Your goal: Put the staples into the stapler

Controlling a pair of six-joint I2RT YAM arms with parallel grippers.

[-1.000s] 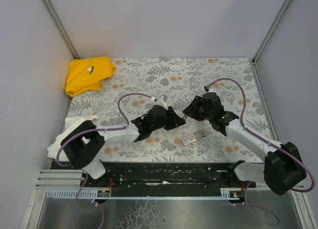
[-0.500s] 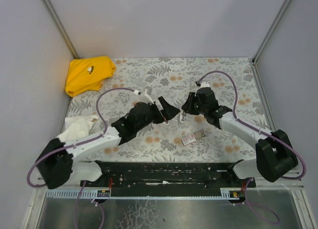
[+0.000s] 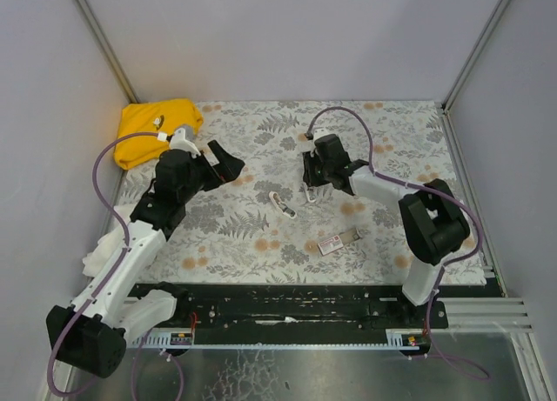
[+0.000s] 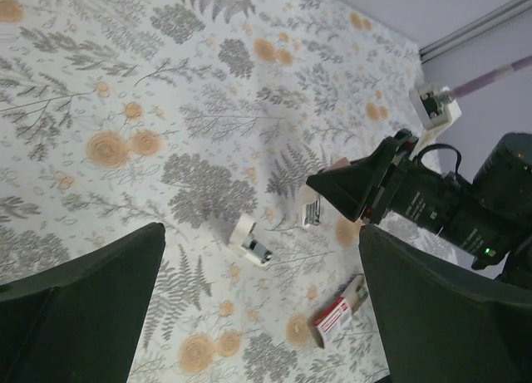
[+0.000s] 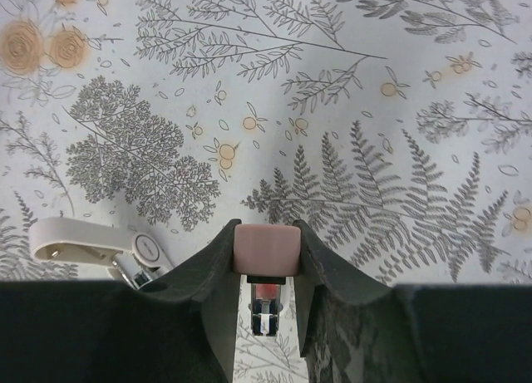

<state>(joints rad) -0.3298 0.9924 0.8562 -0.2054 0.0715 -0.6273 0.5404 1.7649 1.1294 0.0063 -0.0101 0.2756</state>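
Observation:
My right gripper [image 3: 308, 182] is shut on the pink end of the stapler [image 5: 266, 248]. A dark metal channel hangs below that end, between the fingers and above the table. A small white piece with a grey metal end [image 3: 283, 205] lies loose on the patterned cloth just left of that gripper; it is also in the left wrist view [image 4: 249, 240]. My left gripper [image 3: 224, 160] is wide open and empty, raised at the far left, well away from both. The red-and-white staple box [image 3: 338, 241] lies nearer the front with its grey tray pulled out. The staples themselves are hidden.
A yellow cloth [image 3: 155, 131] is bunched in the far left corner. A white rag [image 3: 96, 260] sits by the left wall. Grey walls close in three sides. A black rail [image 3: 287, 301] with the arm bases runs along the near edge.
My left gripper opened, let go of the white piece, and swung back to the far left. The right gripper carried the pink stapler end leftward and farther back.

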